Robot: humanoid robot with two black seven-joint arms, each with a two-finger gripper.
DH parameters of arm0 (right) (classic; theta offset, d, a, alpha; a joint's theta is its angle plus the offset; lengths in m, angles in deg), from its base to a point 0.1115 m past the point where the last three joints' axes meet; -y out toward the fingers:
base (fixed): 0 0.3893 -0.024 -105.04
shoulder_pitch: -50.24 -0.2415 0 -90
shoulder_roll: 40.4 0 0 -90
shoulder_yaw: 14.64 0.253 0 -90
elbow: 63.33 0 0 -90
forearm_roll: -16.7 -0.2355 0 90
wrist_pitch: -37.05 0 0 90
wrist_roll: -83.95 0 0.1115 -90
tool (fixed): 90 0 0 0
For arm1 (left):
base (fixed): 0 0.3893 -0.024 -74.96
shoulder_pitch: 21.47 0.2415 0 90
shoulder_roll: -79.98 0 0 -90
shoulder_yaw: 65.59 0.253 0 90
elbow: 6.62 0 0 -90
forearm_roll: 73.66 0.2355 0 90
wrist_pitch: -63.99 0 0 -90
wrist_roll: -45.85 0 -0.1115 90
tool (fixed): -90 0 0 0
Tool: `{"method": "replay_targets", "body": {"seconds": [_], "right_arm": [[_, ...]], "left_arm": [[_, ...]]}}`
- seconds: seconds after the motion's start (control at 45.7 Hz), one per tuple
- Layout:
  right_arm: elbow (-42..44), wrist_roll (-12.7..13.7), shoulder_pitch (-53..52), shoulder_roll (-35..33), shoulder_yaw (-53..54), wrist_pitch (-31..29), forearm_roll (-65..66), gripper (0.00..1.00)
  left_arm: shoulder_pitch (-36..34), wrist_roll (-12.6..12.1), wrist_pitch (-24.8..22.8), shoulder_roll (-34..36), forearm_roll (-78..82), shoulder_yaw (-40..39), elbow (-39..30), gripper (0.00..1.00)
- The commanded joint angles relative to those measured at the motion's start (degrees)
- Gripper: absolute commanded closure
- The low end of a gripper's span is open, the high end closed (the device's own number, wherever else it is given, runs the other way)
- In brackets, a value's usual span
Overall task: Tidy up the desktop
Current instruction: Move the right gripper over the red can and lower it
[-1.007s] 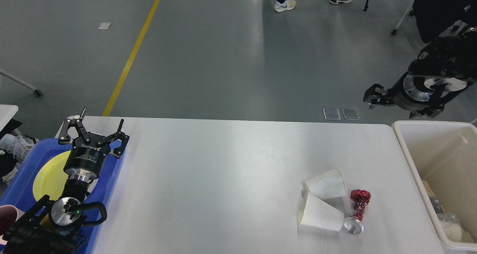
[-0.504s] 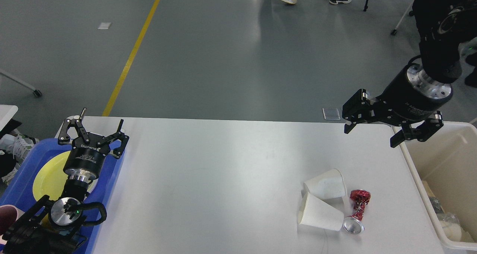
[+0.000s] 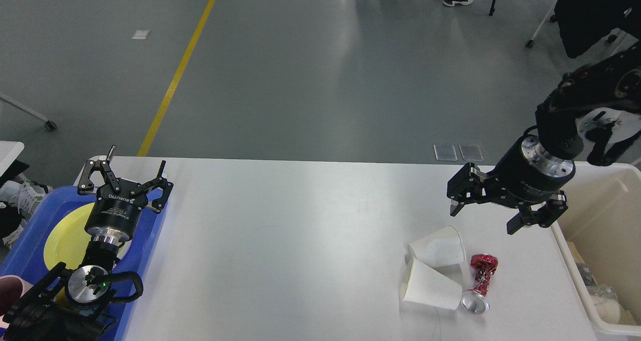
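Right hand [image 3: 485, 220] spread, above bench [image 3: 300, 221] near two tipped paper cups [image 3: 433, 271], crushed red can [image 3: 481, 281]. Cream bin [image 3: 596, 241] right. Left hand [image 3: 125, 173] spread over blue tray [image 3: 30, 246].

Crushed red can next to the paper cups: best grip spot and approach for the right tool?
Grip the crushed red can across its pinched, crumpled waist, coming from above with the right tool, which is open. It lies on its side on the desktop, silver end toward the near edge. One finger must slip between the can and the nearer paper cup, which lies close beside it, so go in narrow.
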Motion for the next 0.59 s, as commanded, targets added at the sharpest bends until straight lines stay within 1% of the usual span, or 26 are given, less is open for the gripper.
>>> {"method": "replay_targets", "body": {"seconds": [0.0, 0.153, 0.285, 0.46, 0.569], "right_arm": [[2.54, 0.09, 6.3, 0.11, 0.74, 4.24, -0.08, 0.0], [7.29, 0.09, 15.1, 1.52, 1.7, 8.12, 0.01, 0.0], [12.73, 0.0, 23.97, 2.49, 1.79, 8.73, 0.01, 0.0], [23.98, 0.09, 36.46, 2.66, 3.2, 9.26, 0.01, 0.0], [29.08, 0.0, 42.26, 2.66, 3.99, 10.31, 0.01, 0.0]], "left_arm": [[-0.01, 0.01, 0.0, 0.0, 0.0, 0.01, 0.0, 0.04], [-0.01, 0.01, 0.0, 0.0, 0.0, 0.01, 0.0, 0.04], [-0.1, 0.01, 0.08, 0.0, 0.0, 0.01, 0.0, 0.04], [-0.1, 0.01, 0.08, 0.0, 0.0, 0.01, 0.0, 0.04], [-0.1, 0.01, 0.08, 0.0, 0.0, 0.01, 0.0, 0.04]]}}
